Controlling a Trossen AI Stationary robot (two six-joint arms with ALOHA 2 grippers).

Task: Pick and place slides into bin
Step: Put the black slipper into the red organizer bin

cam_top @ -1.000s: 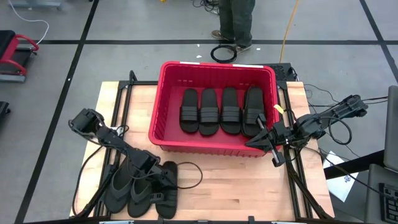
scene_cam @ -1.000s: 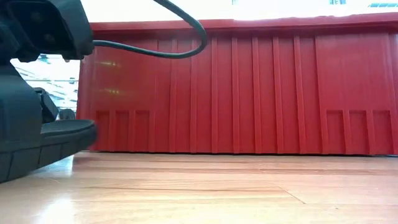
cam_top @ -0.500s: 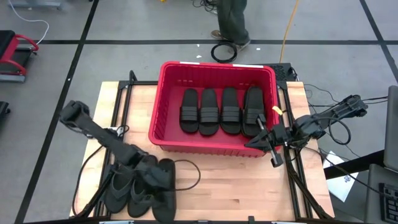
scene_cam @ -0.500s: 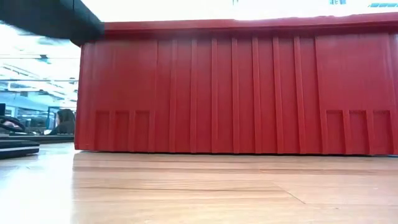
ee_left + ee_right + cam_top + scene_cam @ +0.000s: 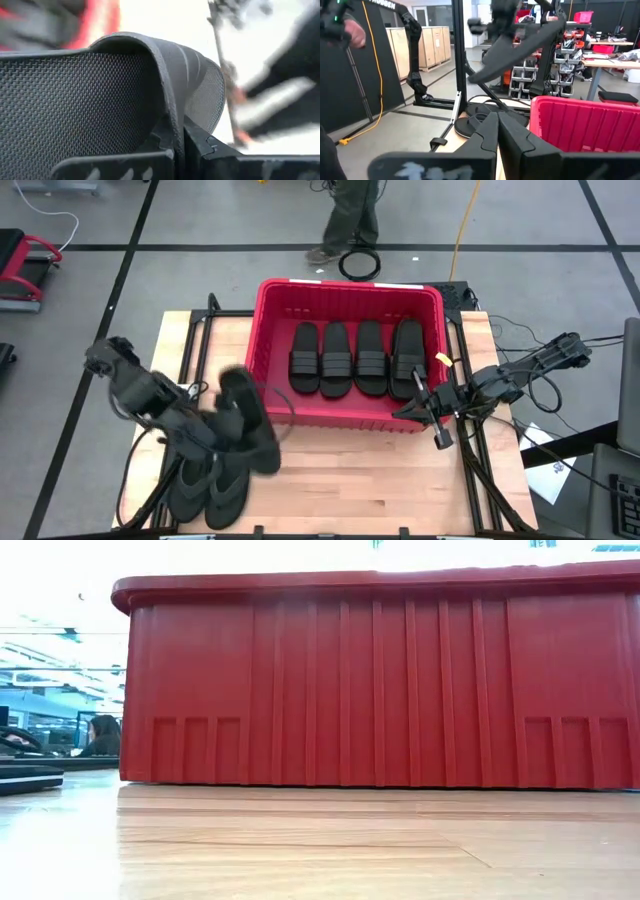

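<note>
The red bin (image 5: 262, 350) stands at the table's far middle with several black slides (image 5: 353, 358) lying side by side in it. My left gripper (image 5: 222, 432), near the bin's near left corner, is shut on another black slide (image 5: 250, 418), which also shows in the air in the right wrist view (image 5: 512, 52). Two thong-style slides (image 5: 205, 488) lie flat on the table's near left. My right gripper (image 5: 415, 408) waits shut at the bin's near right corner. My left gripper pinches a thin curved edge of the slide (image 5: 167, 117), seemingly where the ribbed band strap (image 5: 187, 62) meets the textured footbed (image 5: 75, 100), between its two fingers. The slide is lifted clear of the table and hangs tilted, one end higher than the other.
The bin's near wall (image 5: 380, 690) rises tall above the wooden table top (image 5: 380, 480). A person's legs (image 5: 345, 220) and a cable coil (image 5: 358, 264) are on the floor beyond the table's far edge. Bare wood lies near the table's front right.
My left gripper has risen steeply from the pile at the near left and gone toward the bin, tipping as it went. The band-strap slide has come up with it, lifted clear of the table and tilted; the two thong slides stayed. The person beyond the table has stepped left.
</note>
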